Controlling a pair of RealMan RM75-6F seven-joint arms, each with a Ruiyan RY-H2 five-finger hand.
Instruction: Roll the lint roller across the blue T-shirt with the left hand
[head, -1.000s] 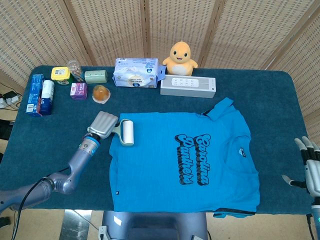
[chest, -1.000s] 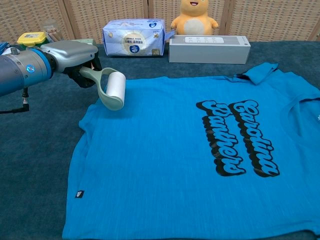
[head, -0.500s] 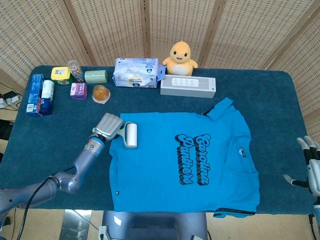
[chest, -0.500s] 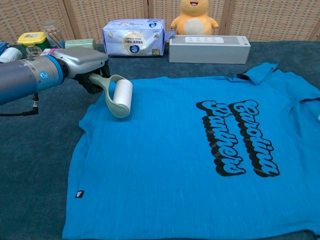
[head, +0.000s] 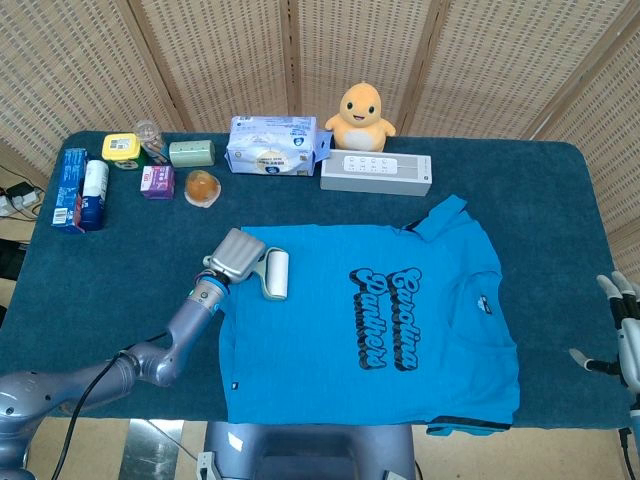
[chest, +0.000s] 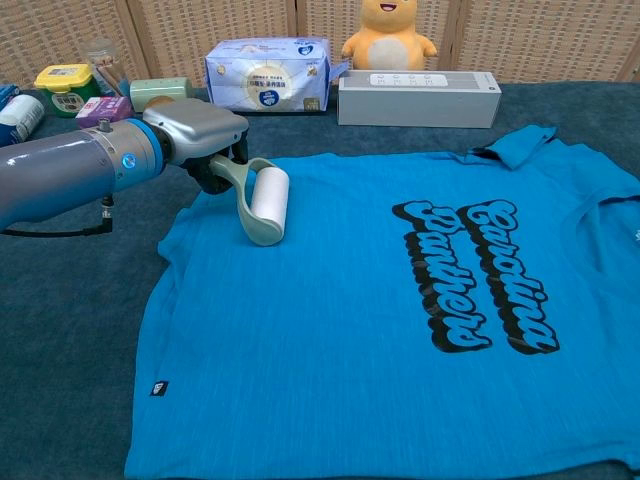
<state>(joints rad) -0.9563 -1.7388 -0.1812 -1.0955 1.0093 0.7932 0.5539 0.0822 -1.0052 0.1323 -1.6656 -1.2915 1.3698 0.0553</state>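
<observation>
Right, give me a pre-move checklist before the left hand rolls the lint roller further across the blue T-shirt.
1. Grip: left hand holds the lint roller by its handle. Ok.
2. Contact: the roll appears to rest on the blue T-shirt near its hem. Ok; how hard it presses, cannot tell.
3. Path: the shirt lies flat ahead of the roll, with only the printed lettering in the way. Ok.
4. Clearance: the tissue pack and white box sit behind the shirt, off the cloth. Ok.
5. Right hand is at the table's far right edge, fingers apart, off the shirt. Ok.
</observation>
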